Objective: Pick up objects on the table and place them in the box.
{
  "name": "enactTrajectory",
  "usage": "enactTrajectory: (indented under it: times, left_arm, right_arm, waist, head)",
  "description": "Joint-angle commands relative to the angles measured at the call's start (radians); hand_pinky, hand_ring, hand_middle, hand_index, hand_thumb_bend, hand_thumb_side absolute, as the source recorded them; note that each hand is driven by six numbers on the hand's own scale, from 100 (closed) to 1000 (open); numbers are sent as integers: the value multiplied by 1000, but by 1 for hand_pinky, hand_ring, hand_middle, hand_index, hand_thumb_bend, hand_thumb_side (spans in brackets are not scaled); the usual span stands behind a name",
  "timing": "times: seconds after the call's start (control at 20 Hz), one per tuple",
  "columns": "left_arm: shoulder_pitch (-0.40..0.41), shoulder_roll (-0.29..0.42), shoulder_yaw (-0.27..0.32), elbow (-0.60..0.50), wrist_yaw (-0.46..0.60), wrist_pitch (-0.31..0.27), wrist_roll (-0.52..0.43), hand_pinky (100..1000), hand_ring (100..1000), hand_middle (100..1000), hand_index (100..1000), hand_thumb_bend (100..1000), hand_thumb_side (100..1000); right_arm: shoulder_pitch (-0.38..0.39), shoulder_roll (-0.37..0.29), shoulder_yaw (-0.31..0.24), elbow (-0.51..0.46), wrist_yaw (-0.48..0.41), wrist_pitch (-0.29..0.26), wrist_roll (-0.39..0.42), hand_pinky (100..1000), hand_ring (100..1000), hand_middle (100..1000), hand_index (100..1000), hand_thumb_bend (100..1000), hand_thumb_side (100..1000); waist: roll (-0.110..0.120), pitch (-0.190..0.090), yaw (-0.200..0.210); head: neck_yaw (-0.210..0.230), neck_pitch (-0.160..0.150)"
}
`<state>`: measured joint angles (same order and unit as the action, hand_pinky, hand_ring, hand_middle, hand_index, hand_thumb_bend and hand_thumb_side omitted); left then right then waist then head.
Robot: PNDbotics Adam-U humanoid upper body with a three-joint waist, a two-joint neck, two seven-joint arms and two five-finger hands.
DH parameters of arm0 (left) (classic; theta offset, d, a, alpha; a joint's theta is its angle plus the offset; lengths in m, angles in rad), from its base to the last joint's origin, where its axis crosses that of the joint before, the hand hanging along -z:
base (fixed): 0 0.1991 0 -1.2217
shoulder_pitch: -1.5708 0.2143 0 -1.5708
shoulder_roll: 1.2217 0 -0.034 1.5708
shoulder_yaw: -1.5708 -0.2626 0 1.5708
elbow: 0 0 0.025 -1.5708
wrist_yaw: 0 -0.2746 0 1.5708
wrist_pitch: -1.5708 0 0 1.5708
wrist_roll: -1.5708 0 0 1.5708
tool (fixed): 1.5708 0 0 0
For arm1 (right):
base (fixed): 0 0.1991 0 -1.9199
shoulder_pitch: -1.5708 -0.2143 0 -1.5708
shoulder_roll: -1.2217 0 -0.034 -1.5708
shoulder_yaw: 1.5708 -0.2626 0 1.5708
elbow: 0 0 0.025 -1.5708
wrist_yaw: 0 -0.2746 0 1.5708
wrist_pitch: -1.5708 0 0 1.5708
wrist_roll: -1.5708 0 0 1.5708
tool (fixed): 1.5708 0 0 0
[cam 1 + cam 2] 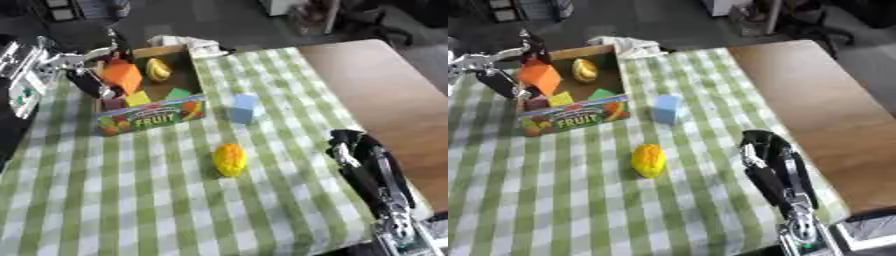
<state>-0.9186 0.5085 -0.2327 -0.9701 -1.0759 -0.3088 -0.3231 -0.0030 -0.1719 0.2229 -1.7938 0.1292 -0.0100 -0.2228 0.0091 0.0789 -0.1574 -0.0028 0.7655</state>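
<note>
Left robot hand (92, 80) is holding the orange block (122, 76) over the cardboard FRUIT box (153, 119). Bumpy yellow fruit (230, 159) and light blue cube (243, 108) sit on the checkered desk (131, 200); right robot hand (767, 165) hovers still nearby.

Yellow fruit (230, 159), blue block (243, 108), fruit box (150, 117)

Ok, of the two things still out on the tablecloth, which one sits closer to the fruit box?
The light blue block: it stands just right of the fruit box, near its front corner. The yellow fruit lies farther down the cloth, nearer the camera.
</note>
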Motion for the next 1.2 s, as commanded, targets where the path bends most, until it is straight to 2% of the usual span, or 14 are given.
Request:
enactTrajectory:
  times: [0.05,0.3,0.45,0.55,0.65,0.75,0.95,1.2]
  left_arm:
    - [-35,-16,53,78,-73,46,61,652,542,528,707,358,105]
    - [-40,-44,77,137,-101,79,108,686,634,637,810,386,131]
    - [-38,-46,72,139,-96,79,108,737,716,750,892,501,162]
    - [-37,-40,63,124,-86,68,88,779,752,793,920,540,328]
    - [-38,-31,54,99,-77,53,58,788,759,805,925,551,364]
    - [-39,-21,48,64,-57,38,41,774,747,788,913,541,329]
    - [-30,12,12,-49,39,-24,31,763,733,751,866,500,131]
    - [-24,48,-107,-217,201,-162,-38,788,735,748,858,510,127]
  right_arm:
    - [-6,-7,-1,-9,-5,1,-2,643,586,573,692,100,538]
    - [-5,-6,-1,-10,-6,1,-2,643,586,573,692,100,542]
    - [-5,-5,-1,-10,-6,1,-2,643,586,573,692,100,543]
    - [-5,-6,-1,-10,-6,1,-3,643,586,573,692,100,543]
    - [-4,-6,-2,-10,-6,2,-4,643,586,573,692,100,543]
    - [-4,-6,-2,-10,-6,2,-4,643,586,573,692,100,544]
    - [-4,-7,-3,-9,-5,1,-6,643,586,573,692,100,544]
    - [-5,-8,-2,-8,-4,1,-6,643,585,572,691,100,545]
  waist:
    - [-3,-10,-1]
    - [-5,-9,-3]
    - [-6,-9,-3]
    - [-6,-9,-2]
    - [-6,-10,-1]
    - [-5,-10,1]
    - [-3,-10,3]
    - [2,-11,1]
  head:
    - [-2,4]
    - [-2,4]
    - [-3,4]
    - [-4,4]
    - [-4,4]
    - [-4,4]
    - [-7,4]
    - [-8,4]
